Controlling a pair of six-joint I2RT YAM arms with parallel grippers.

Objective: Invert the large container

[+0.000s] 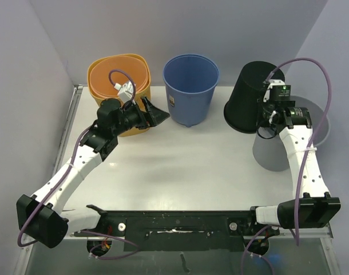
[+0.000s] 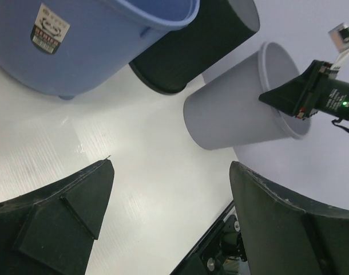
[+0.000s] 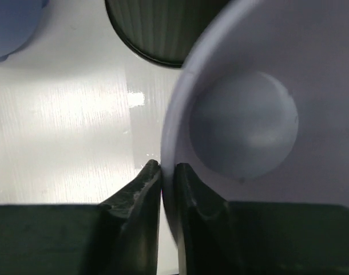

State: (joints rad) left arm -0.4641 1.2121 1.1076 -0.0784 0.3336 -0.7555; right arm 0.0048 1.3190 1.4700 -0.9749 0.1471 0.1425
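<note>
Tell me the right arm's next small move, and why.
Probably lift slightly and start rolling the wrist: the right gripper is shut on the rim of the grey container, which is open-side up, not yet turned over.

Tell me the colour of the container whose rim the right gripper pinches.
Light grey container, clearest in the left wrist view; right gripper clamps its rim.

Worktop (image 1: 180, 166): white sheet with a semi-gloss finish, a fine parallel grain and bright reflections. Blue bucket (image 1: 190, 91): smooth plastic with a slight sheen, bearing a printed label (image 2: 48, 30). Black container (image 1: 246, 102): dark plastic, its wall finely ribbed lengthwise. Grey container (image 3: 243, 126): smooth matt plastic, inside and out. Orange container (image 1: 134, 69): smooth plastic. Left claw (image 2: 171, 172) and right claw (image 3: 167, 167): matt black plastic, faintly grainy, with slightly rough edges.
</note>
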